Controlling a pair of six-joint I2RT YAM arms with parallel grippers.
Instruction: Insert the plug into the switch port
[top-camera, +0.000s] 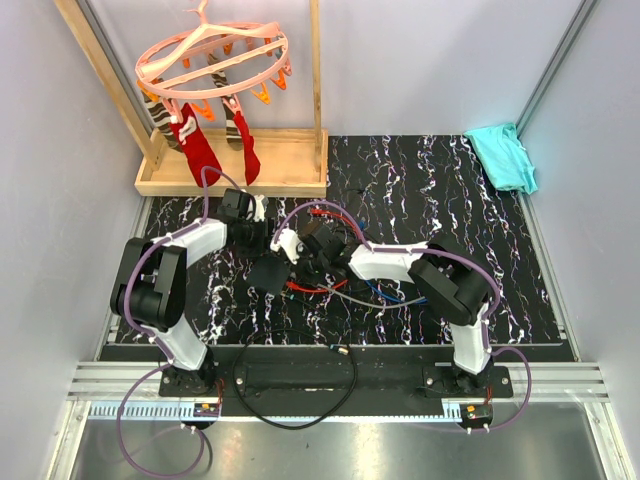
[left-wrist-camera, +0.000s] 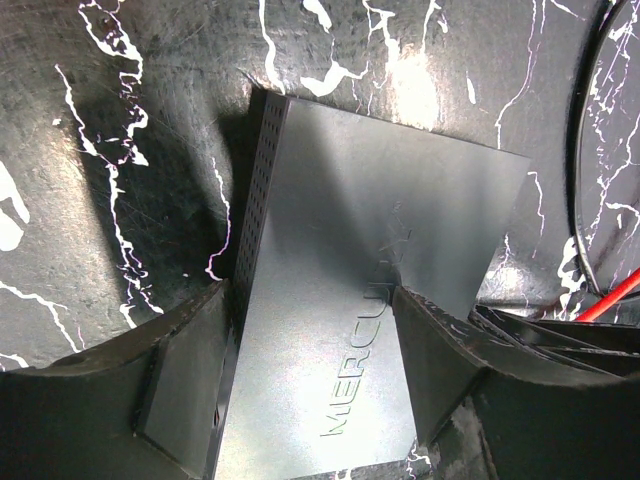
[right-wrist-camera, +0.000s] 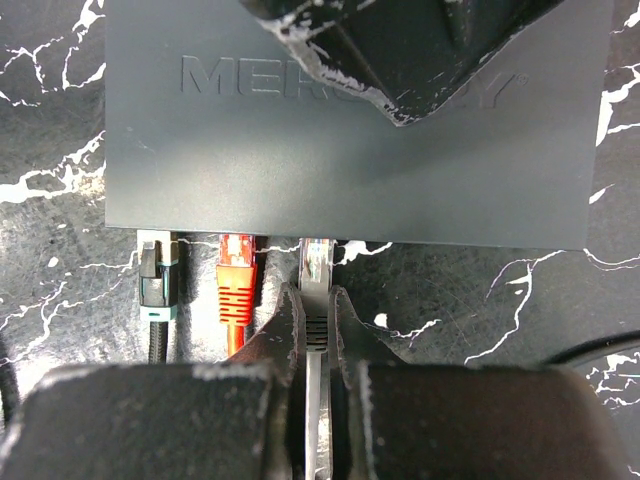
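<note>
Your right gripper (right-wrist-camera: 315, 297) pinches clear plastic plug (right-wrist-camera: 315, 255) at edge of flat matte black switch box (right-wrist-camera: 300, 170). Left gripper (left-wrist-camera: 310, 320) clamps that box. Push crooked and plug jams, or box slips.

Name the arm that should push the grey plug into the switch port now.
Right. The right fingers pinch the grey plug, lined up at the port edge of the switch box beside the red plug and black plug. The left fingers rest against the box, bracing it.
</note>
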